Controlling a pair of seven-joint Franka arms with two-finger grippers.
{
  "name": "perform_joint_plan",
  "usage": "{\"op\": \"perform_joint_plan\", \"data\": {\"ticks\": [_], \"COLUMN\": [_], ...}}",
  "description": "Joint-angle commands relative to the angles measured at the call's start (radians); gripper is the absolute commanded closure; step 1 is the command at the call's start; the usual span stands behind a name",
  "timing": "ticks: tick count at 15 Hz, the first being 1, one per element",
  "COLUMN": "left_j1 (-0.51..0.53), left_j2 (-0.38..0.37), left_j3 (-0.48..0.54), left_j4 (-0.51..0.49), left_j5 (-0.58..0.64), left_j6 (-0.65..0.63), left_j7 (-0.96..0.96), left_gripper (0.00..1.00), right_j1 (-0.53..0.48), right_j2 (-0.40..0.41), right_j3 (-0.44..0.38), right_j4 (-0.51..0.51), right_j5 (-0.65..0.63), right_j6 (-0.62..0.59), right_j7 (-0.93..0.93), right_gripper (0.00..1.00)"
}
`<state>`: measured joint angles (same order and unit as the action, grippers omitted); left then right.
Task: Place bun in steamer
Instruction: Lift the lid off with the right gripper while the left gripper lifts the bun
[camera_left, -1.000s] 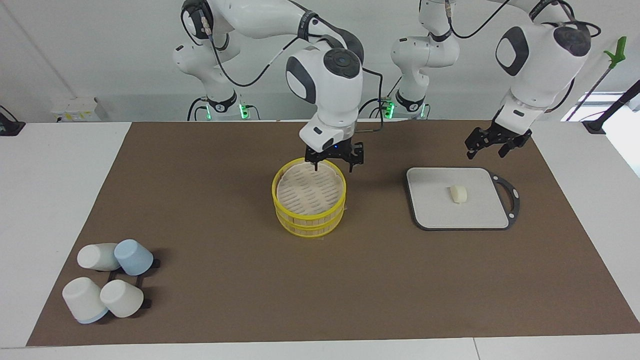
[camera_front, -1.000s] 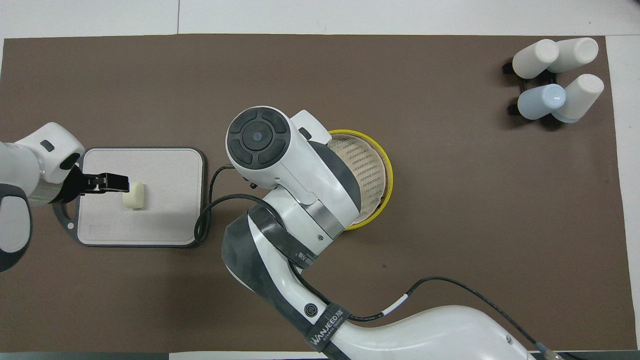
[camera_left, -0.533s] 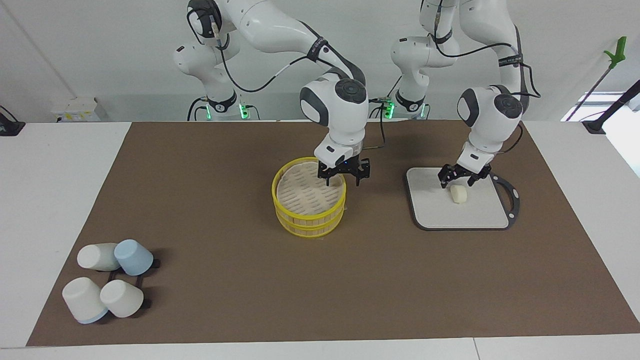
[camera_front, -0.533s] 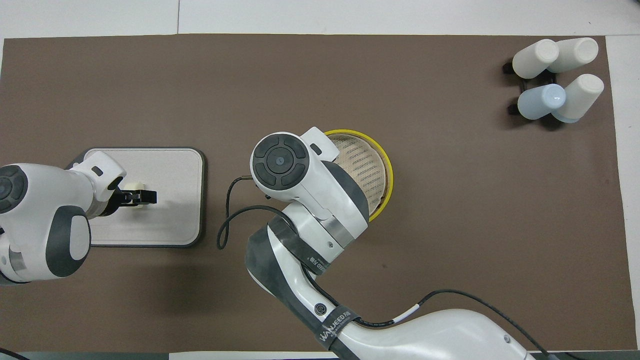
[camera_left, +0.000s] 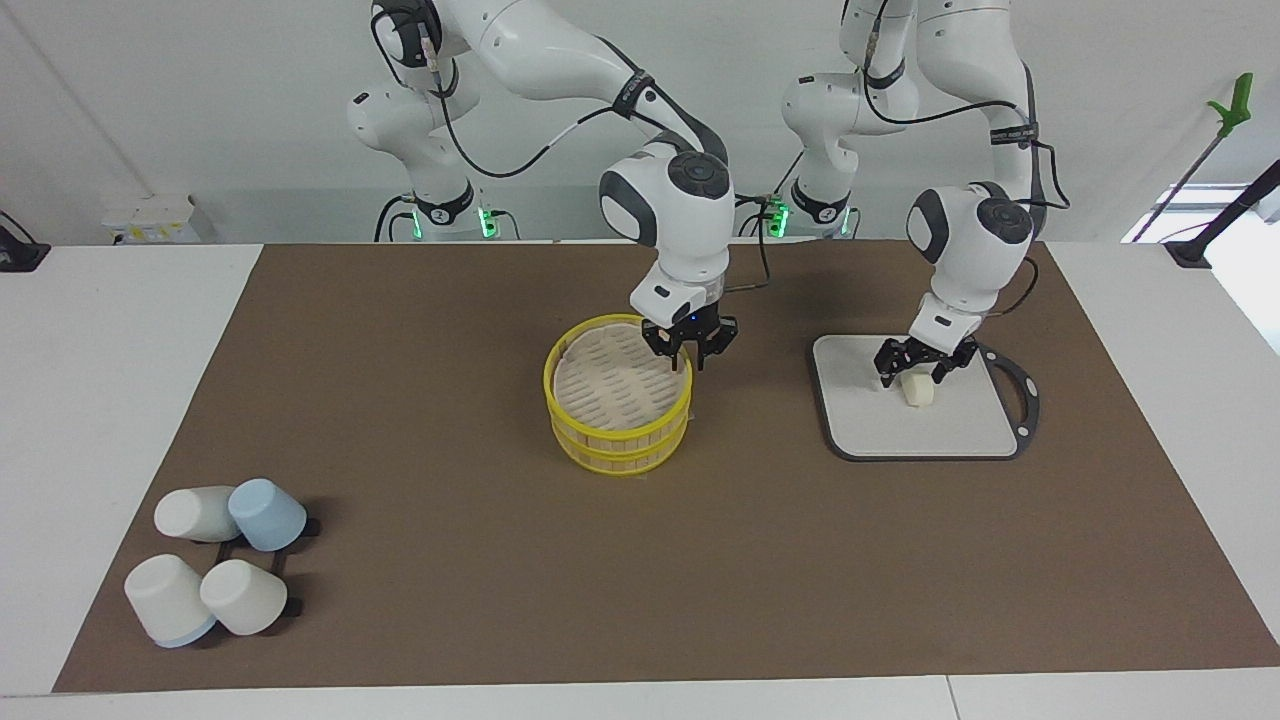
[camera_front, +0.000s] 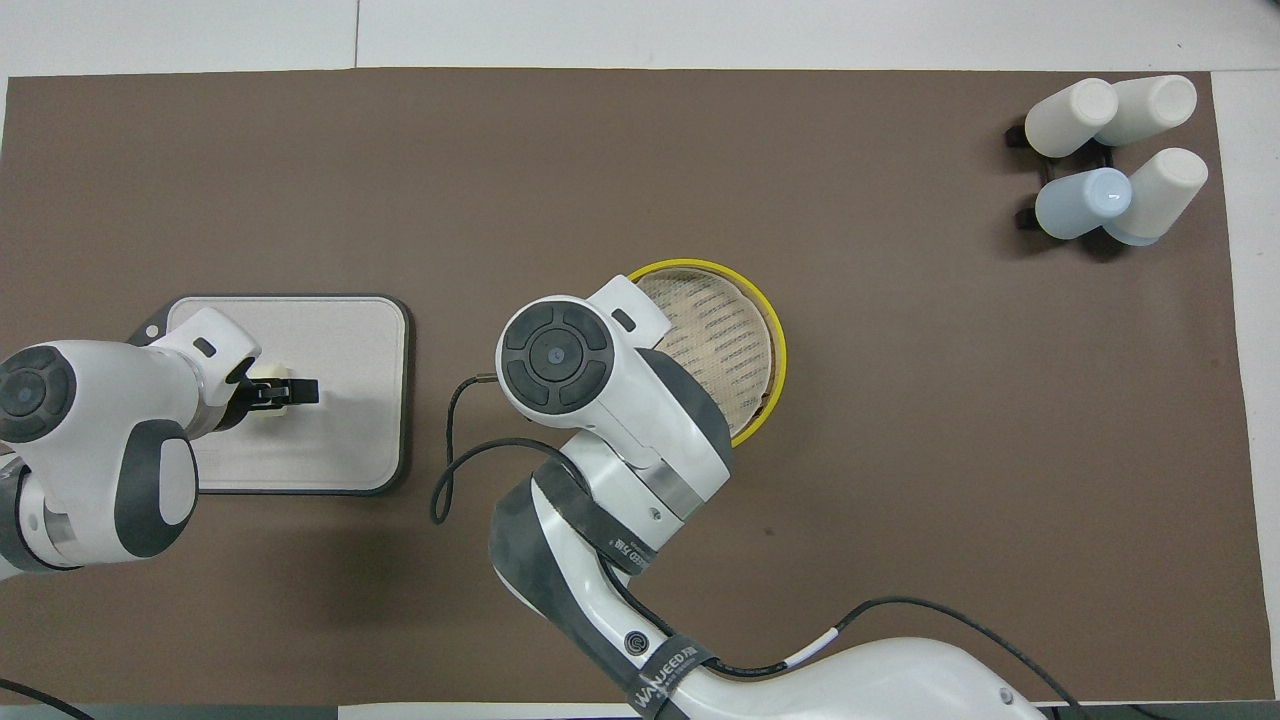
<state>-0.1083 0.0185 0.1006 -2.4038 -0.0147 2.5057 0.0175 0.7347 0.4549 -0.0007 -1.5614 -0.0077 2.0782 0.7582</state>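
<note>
The bun (camera_left: 918, 394) lies on the flat grey board (camera_left: 860, 420) toward the left arm's end of the table. My left gripper (camera_left: 910, 377) is down at the board, open, with a finger on each side of the bun; the overhead view shows it (camera_front: 285, 392) over the bun (camera_front: 268, 376). The yellow-rimmed steamer (camera_left: 620, 440) stands mid-table with its pale woven lid (camera_left: 610, 385) on it. My right gripper (camera_left: 687, 362) is open, its fingers astride the lid's rim on the side toward the board. In the overhead view the right arm hides that gripper and part of the steamer (camera_front: 775, 350).
Several white and pale blue cups (camera_left: 215, 565) sit tipped on a black rack at the right arm's end, far from the robots; they also show in the overhead view (camera_front: 1110, 160). The board (camera_front: 340, 440) has a dark handle ring. A brown mat covers the table.
My left gripper came down from above the board's edge to straddle the bun. My right gripper lowered onto the lid's rim and its fingers narrowed.
</note>
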Motion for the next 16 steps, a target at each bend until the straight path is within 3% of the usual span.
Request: {"op": "perform_joint_plan", "data": {"ticks": [1, 3, 6, 9, 11, 16], "left_j1": [0.005, 0.007, 0.01, -0.002, -0.03, -0.307], "left_j2": [0.001, 0.001, 0.006, 0.024, 0.043, 0.184], "left_j3": [0.004, 0.004, 0.004, 0.002, -0.009, -0.009], "left_j4": [-0.012, -0.006, 0.018, 0.13, 0.249, 0.684], "left_j5": [-0.011, -0.011, -0.011, -0.011, -0.011, -0.016], "left_j6": [0.03, 0.028, 0.012, -0.123, -0.252, -0.606], "left_j7": [0.036, 0.045, 0.042, 0.0, -0.12, -0.604], "left_gripper": [0.45, 0.63, 0.63, 0.63, 0.63, 0.68], "right_j1": [-0.003, -0.012, -0.032, -0.141, -0.219, -0.406], "right_j2": [-0.021, -0.019, -0.006, 0.002, -0.031, -0.117], "right_j3": [0.001, 0.001, -0.005, -0.008, -0.01, -0.013], "right_j4": [-0.032, -0.008, 0.096, 0.213, 0.218, 0.178], "right_j5": [0.005, -0.006, -0.006, 0.0, 0.006, -0.005], "right_j6": [0.011, -0.047, -0.205, -0.381, -0.444, -0.587], "right_j7": [-0.005, -0.019, -0.13, -0.278, -0.397, -0.695], "right_gripper": [0.98, 1.0, 1.0, 1.0, 1.0, 1.0]}}
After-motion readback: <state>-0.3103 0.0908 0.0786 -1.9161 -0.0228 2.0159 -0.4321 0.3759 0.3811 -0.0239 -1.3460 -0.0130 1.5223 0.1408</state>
